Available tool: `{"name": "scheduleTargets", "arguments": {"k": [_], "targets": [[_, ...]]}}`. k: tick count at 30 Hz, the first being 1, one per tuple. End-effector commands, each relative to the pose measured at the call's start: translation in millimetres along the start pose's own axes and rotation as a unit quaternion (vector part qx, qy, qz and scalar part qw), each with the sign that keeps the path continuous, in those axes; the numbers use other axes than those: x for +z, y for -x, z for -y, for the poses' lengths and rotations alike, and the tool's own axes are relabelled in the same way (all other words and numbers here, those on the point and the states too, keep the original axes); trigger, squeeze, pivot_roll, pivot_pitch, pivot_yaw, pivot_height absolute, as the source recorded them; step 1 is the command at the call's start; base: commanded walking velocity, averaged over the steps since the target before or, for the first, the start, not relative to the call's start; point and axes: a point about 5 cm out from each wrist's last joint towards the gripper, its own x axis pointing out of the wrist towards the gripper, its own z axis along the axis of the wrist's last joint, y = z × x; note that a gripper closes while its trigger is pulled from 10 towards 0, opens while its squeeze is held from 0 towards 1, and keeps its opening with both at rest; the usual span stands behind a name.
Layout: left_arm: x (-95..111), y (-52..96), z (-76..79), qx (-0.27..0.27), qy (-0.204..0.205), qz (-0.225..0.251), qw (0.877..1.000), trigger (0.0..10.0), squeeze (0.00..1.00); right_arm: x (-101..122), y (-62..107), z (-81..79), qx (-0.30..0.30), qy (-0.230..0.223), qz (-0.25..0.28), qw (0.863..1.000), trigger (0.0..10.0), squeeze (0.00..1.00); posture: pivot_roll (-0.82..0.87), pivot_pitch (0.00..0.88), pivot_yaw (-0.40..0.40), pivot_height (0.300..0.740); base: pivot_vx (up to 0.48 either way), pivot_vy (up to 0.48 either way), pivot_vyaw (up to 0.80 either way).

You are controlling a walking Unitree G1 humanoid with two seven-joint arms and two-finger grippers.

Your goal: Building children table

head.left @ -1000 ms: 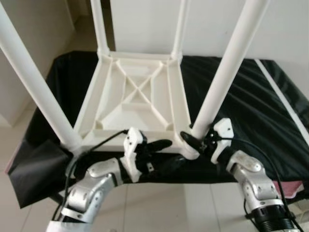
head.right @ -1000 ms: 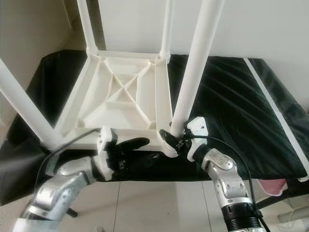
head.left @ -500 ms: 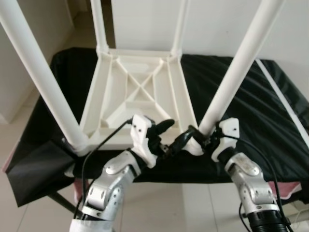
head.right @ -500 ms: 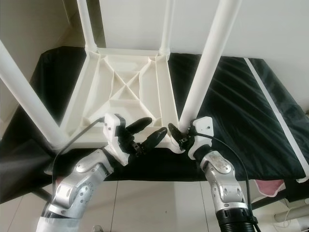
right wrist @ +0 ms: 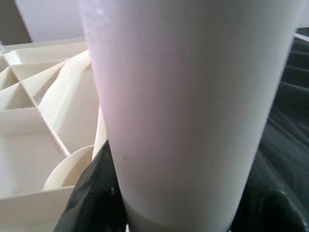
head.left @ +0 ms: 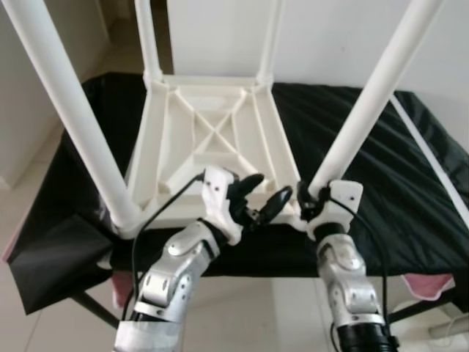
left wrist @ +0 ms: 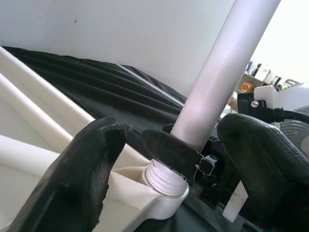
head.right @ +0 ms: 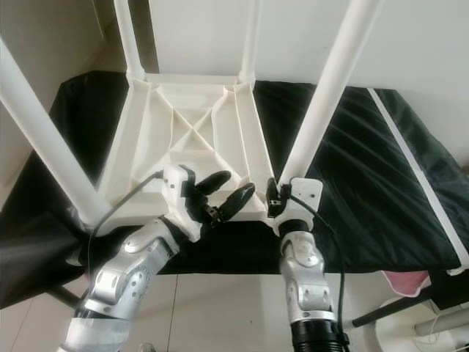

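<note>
One table leg [head.right: 322, 103] inside right pincer [head.right: 272, 199].

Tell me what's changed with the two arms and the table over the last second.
The left tool has come up from below the table's near edge and in toward the leg at the near right corner, fingers apart. The right tool has stayed closed on that leg's base, its arm swinging in beneath it. The table has turned a little, its near end shifting to the right.

One upturned white tabletop [head.left: 212, 139] with four legs [head.left: 370, 99] — one black cloth [head.left: 381, 183], two pincers [head.left: 256, 199].
</note>
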Motion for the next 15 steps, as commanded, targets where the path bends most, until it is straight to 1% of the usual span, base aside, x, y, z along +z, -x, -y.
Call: {"name": "scheduleTargets", "arguments": {"k": [1, 4, 6, 9, 10, 11, 15], "targets": [[2.3, -3.6, -0.4, -0.004, -0.007, 0.0, 1.0, 10.0, 0.0, -15.8, 5.3, 5.4, -0.024, -0.011, -0.037, 0.999, 10.0, 0.0, -0.04, 0.044, -0.029, 0.74, 0.0, 0.0, 0.0], [3.2, -4.5, -1.7, -0.003, -0.008, 0.002, 1.0, 10.0, 0.0, -15.1, 6.0, 5.8, -0.024, -0.007, -0.034, 0.999, 10.0, 0.0, -0.04, 0.038, -0.03, 0.74, 0.0, 0.0, 0.0], [3.0, -4.6, -3.9, 0.0, -0.02, -0.001, 1.0, 10.0, 0.0, -14.9, 5.9, 6.8, -0.031, -0.005, -0.032, 0.999, 10.0, 0.0, -0.04, 0.032, -0.03, 0.74, 0.0, 0.0, 0.0], [2.6, -4.4, -4.9, 0.001, -0.024, -0.003, 1.0, 10.0, 0.0, -14.7, 5.6, 5.8, -0.031, -0.007, -0.03, 0.999, 10.0, 0.0, -0.04, 0.03, -0.029, 0.74, 0.0, 0.0, 0.0], [2.5, -3.1, -5.7, 0.0, -0.029, -0.004, 1.0, 10.0, 0.0, -12.3, 5.1, 0.4, -0.018, -0.01, -0.02, 1.0, 10.0, 0.0, -0.04, 0.025, -0.031, 0.74, 0.0, 0.0, 0.0], [2.4, -1.7, -6.1, -0.001, -0.034, -0.006, 0.999, 10.0, 0.0, -11.1, 5.2, -1.7, -0.011, -0.012, -0.016, 1.0, 10.0, 0.0, -0.04, 0.023, -0.028, 0.74, 0.0, 0.0, 0.0], [2.4, 1.2, -8.4, 0.001, -0.041, -0.009, 0.999, 10.0, 0.0, -10.2, 5.4, -2.3, -0.006, -0.01, -0.011, 1.0, 10.0, 0.0, -0.04, 0.02, -0.023, 0.74, 0.0, 0.0, 0.0]]}}
